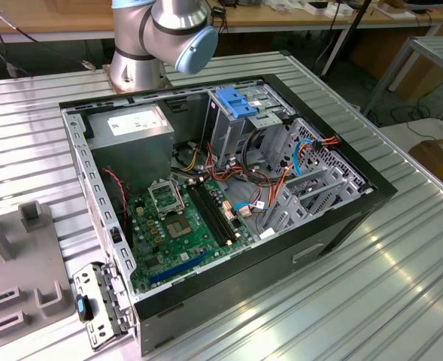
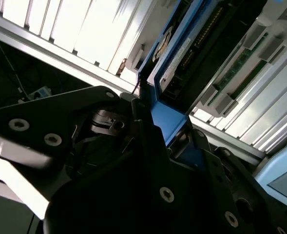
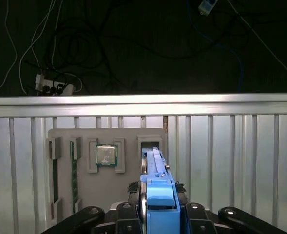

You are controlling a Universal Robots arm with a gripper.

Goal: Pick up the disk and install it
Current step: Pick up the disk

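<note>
In both wrist views my gripper (image 3: 155, 210) is shut on the disk (image 3: 154, 168), a flat drive held edge-on with bright blue rails. In the first wrist view it hangs over the grey fixture plate (image 3: 128, 190), in line with an empty upright slot (image 3: 150, 143). The second wrist view shows the disk's (image 2: 201, 46) dark connector side and blue rail between the black fingers (image 2: 133, 122) of the gripper (image 2: 158, 129). In the exterior view the open computer case (image 1: 334, 233) lies on the table, with a tall metal bay topped by a blue bracket (image 1: 235, 101).
The fixture plate also carries a processor chip (image 3: 105, 155) and memory sticks (image 3: 73, 170). The exterior view has the plate (image 1: 22, 271) at its left, the arm's base (image 1: 142, 53) behind the case, and loose cables (image 1: 262, 192) inside it. The ribbed metal table (image 1: 402, 286) ends at a dark drop (image 3: 143, 48).
</note>
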